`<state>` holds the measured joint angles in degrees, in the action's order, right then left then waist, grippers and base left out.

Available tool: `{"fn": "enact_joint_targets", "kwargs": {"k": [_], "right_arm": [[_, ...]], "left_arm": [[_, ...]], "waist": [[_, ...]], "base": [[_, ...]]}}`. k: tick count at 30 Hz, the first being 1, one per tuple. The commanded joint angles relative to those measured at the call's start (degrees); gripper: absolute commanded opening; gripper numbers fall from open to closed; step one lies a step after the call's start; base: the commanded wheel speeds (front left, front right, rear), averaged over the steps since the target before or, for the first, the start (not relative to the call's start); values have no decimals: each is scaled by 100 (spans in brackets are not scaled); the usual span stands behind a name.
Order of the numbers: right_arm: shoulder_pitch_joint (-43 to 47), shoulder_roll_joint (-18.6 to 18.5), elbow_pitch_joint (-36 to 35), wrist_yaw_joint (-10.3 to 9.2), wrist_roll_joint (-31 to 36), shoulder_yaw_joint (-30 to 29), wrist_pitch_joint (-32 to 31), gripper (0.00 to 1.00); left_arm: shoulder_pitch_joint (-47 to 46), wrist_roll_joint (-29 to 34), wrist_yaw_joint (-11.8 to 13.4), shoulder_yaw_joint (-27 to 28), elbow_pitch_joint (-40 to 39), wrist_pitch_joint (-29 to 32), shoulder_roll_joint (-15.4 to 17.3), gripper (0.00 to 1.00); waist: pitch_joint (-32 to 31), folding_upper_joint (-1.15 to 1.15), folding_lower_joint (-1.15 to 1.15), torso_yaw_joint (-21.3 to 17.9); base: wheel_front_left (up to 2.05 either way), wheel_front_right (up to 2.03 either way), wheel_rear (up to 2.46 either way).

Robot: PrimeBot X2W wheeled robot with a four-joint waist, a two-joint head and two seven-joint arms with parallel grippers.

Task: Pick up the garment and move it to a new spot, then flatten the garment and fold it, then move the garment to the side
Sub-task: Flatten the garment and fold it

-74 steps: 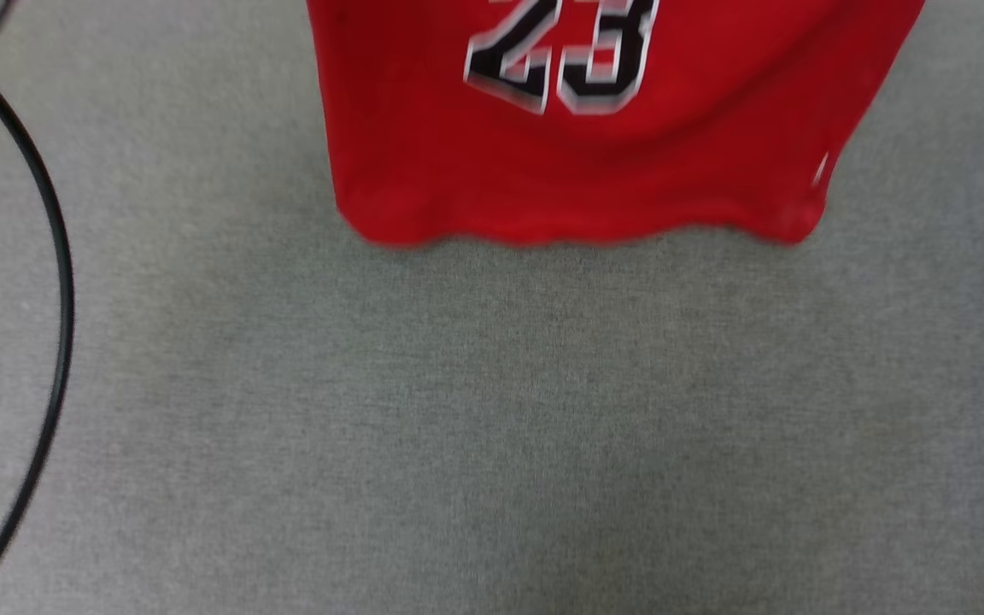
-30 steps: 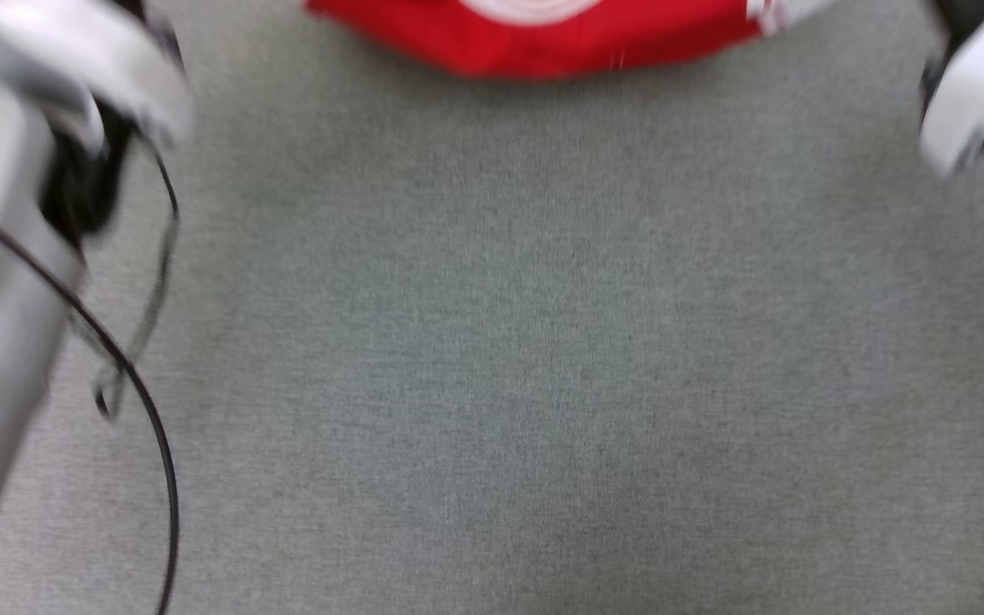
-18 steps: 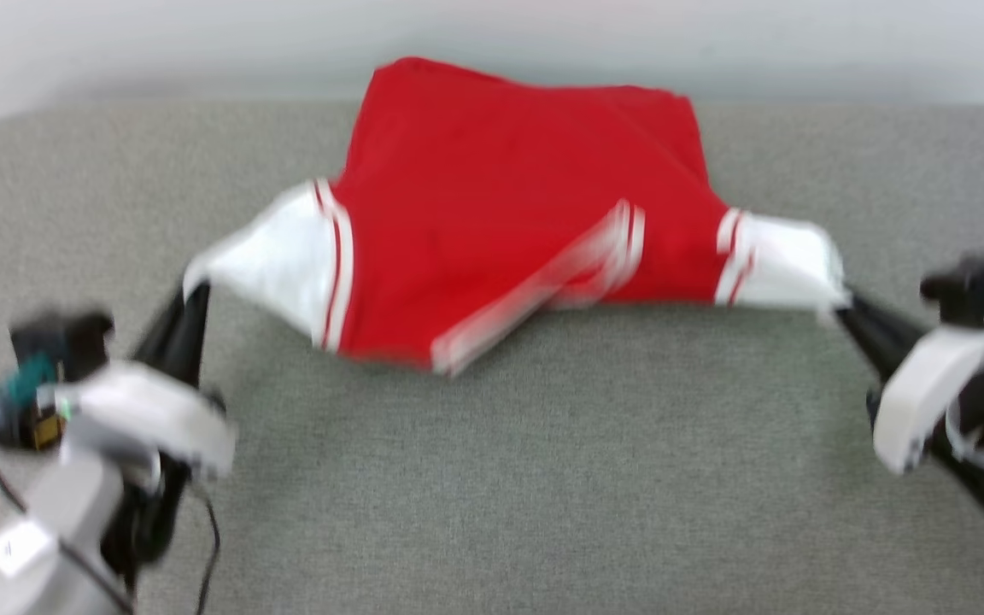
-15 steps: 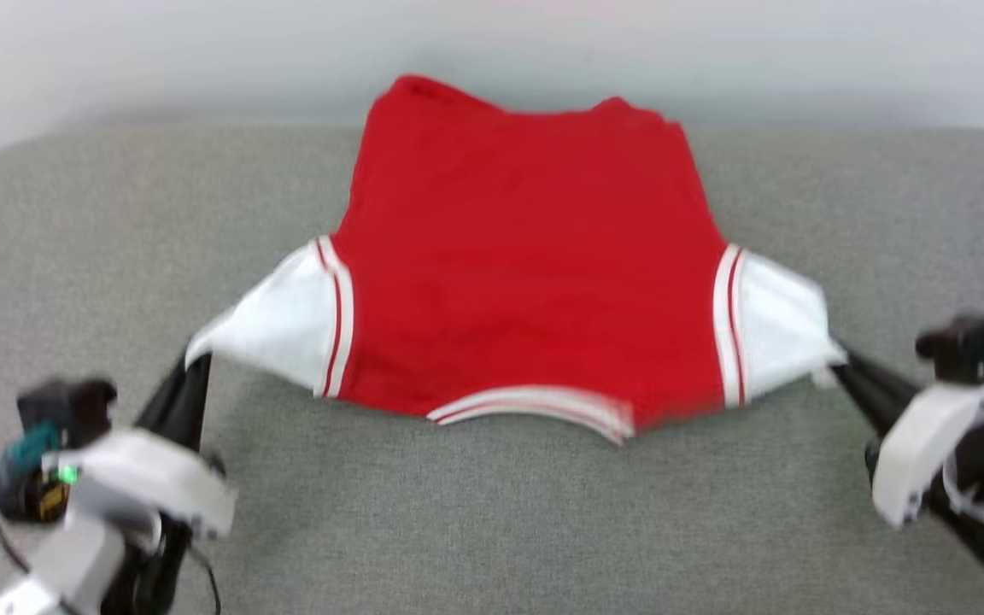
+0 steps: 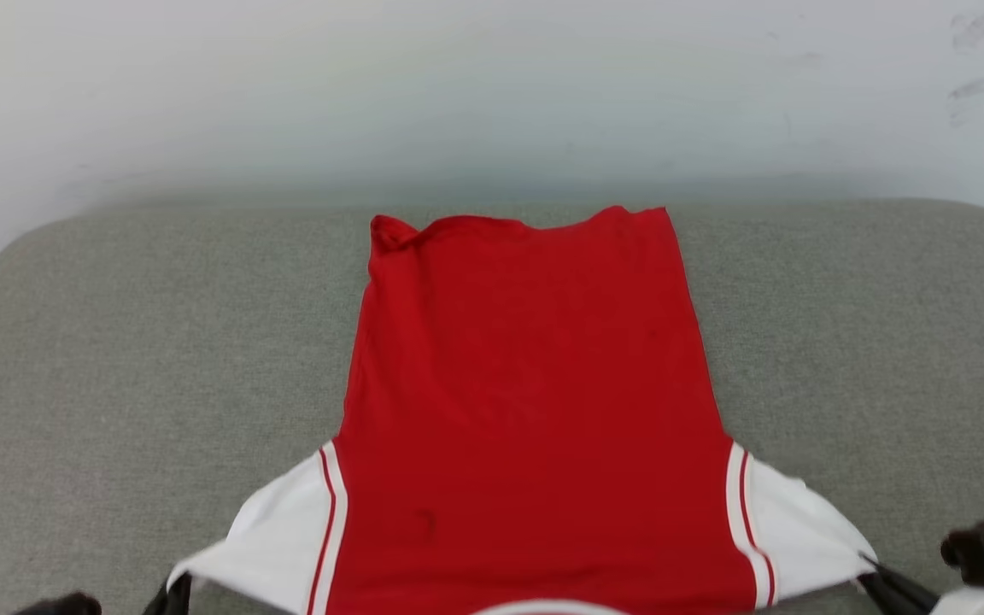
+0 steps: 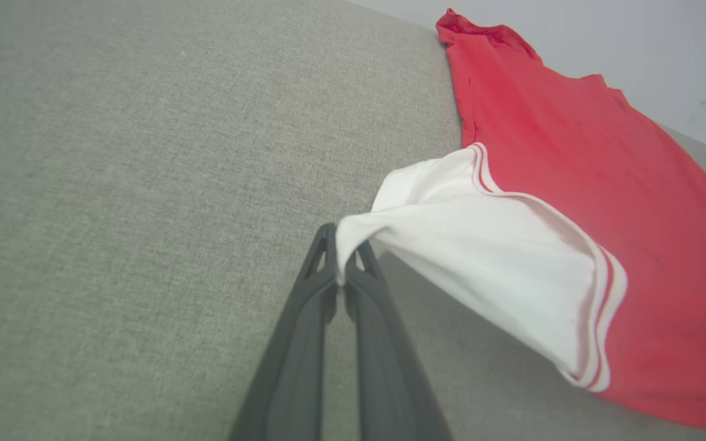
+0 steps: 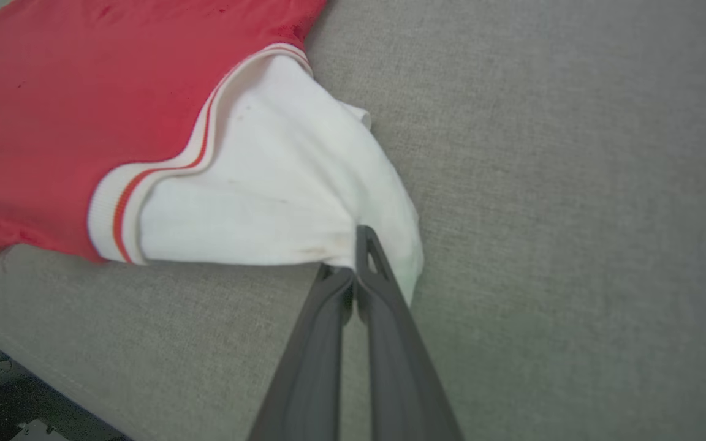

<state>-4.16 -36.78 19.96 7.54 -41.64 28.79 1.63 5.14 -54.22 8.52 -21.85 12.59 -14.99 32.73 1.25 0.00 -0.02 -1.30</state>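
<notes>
Nearest the robot, at about 7 o'clock in the head view, the left gripper [image 6: 344, 248] is pinching the very tip of the left sleeve [image 6: 469, 245], fingers pressed together on the cloth. At 5 o'clock the right gripper [image 7: 353, 257] is doing the same to the right sleeve [image 7: 267, 171]. Both sleeves are getting tugged outward into points and are lifting a little off the grey cushion [image 5: 116, 342].

Progress-wise I'm reading this as mid-flatten. The garment [image 5: 526, 410] is already lying spread on the cushion, so the pick-up-and-move part is looking done. The smoothing seems nearly there, and the folding plus the move to the side are both waiting.

As for the shirt itself, it's lying with its plain red back facing up, so no print is showing. A sliver of the neck trim [image 5: 543, 608] is peeking in at 6 o'clock. The white sleeves are meeting the red body at red-and-white striped bands. From there the body is running straight toward 12 o'clock, looking pretty smooth with just faint wrinkles. The hem [image 5: 526, 224] at the far end is going a bit wavy, and its corner [image 5: 389, 232] at 11 o'clock is curling up, so that bit probably needs a touch more pull. The hem is sitting close to the cushion's far edge, with a pale wall [image 5: 458, 85] rising behind it.
</notes>
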Motion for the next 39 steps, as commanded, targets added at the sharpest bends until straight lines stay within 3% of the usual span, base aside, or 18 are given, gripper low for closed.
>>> {"fn": "enact_joint_targets", "kwargs": {"k": [1, 7, 15, 16, 17, 18, 29, 34, 39], "right_arm": [[265, 31, -60, -10, 48, -124, -65, 0], [1266, 232, -289, -11, 297, -730, -330, 0], [1891, 643, -565, -11, 572, -1303, -543, 0], [1891, 704, -614, -11, 611, -1394, -533, 9], [1877, 753, -663, -11, 657, -1479, -520, 47], [1849, 790, -730, -11, 710, -1558, -506, 100], [1052, 745, -2129, -8, 1109, -2925, -704, 100], [-102, 605, -2544, -8, 1185, -3148, -1174, 100], [-1477, 346, -2470, -8, 1119, -3040, -1953, 100]], "left_arm": [[187, -19, 51, 46, 0, -28, -1, 0], [781, -58, 100, 109, 48, -28, -202, 0], [789, 51, -24, 130, 281, -27, -414, 0], [751, 71, -32, 153, 273, -27, -438, 0], [724, 92, -58, 159, 267, -27, -457, 0], [711, 119, -73, 157, 262, -27, -477, 0], [458, 518, -98, 266, -142, -22, -653, 0], [203, 731, -102, 235, -415, -22, -728, 0], [-183, 920, -165, 183, -636, -22, -861, 0]], "waist": [[-57, 0, 2, -1], [-144, 0, 2, 40], [-156, 0, 2, 94], [-153, 0, 2, 96], [-152, 0, 2, 101], [-152, 0, 2, 104], [32, 0, 2, 285], [399, 0, 2, 535], [931, 0, 2, 850]], "base": [[0, 0, 0], [0, 0, 0], [0, 0, 0], [0, 0, 0], [0, 0, 0], [0, 0, 0], [0, 0, 0], [0, 0, 0], [0, 0, 0]]}}
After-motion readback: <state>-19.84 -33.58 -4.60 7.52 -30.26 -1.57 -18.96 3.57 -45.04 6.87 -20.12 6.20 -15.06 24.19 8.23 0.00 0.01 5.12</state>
